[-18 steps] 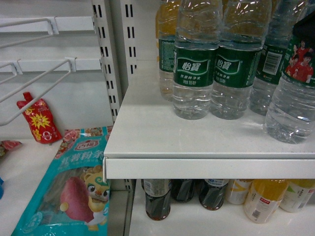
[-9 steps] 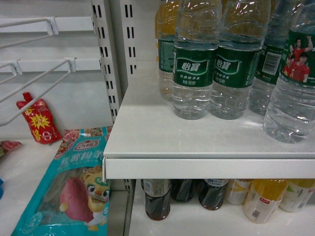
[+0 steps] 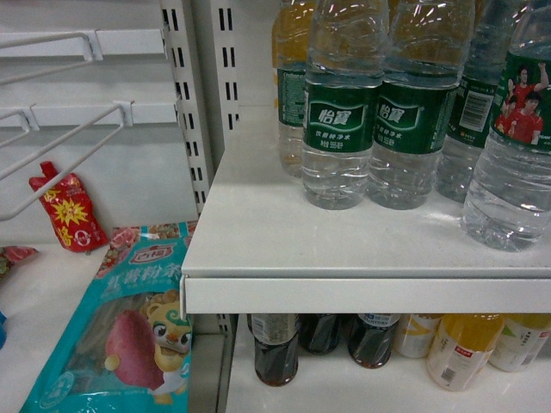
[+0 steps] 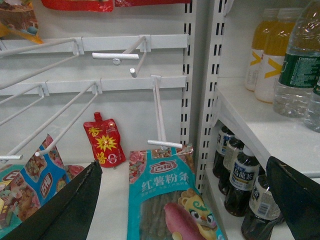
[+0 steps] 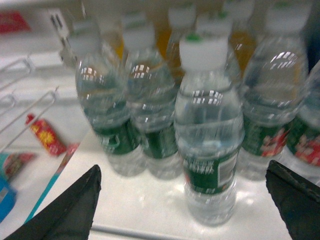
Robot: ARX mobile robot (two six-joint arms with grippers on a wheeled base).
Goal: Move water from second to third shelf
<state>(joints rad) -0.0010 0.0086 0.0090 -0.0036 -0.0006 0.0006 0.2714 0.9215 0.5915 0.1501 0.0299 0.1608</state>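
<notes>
Water bottle [image 3: 515, 138] at the shelf's [image 3: 284, 237] right end is now being seen upright and settled, no longer shifting; right gripper [image 5: 182, 200] is being held wide before it, nothing grasped yet.

1. The water [image 3: 515, 138] is a clear ribbed plastic bottle. It has a dark green label band with red-shirted figures, and it is full.
2. It stands upright on the white shelf board [image 3: 344, 245] with its white cap on.
3. In the right wrist view the water [image 5: 209, 135] is blurred. It stands straight ahead of the right pincer [image 5: 182, 170], in line with the gap between the two wide-spread fingers and beyond their tips. Neither finger touches it.
</notes>
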